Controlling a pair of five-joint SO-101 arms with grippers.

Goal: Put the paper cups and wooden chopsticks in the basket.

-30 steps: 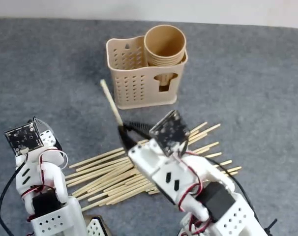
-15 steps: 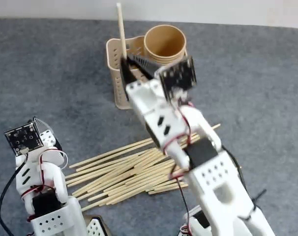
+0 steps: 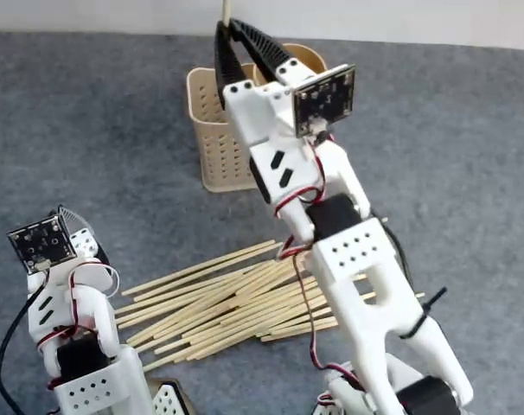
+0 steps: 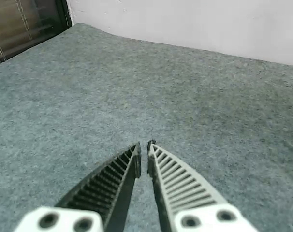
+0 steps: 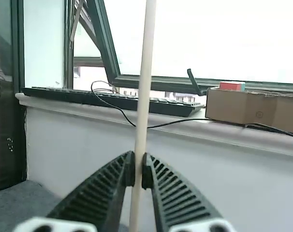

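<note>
right fingers pinching one chopstick, upright. light, stiff, smooth wood, so probably swivels in pinch; grip mid-shaft imo. basket below those fingers, loose chopsticks further down on worktop. left fingers pressed together, empty.

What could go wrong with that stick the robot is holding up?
1. The chopstick is pinched by just the tips of the right arm's jaws, so it might slip or tilt.
2. It is high over the basket, so it could miss the opening and fall onto the carpet.
</note>
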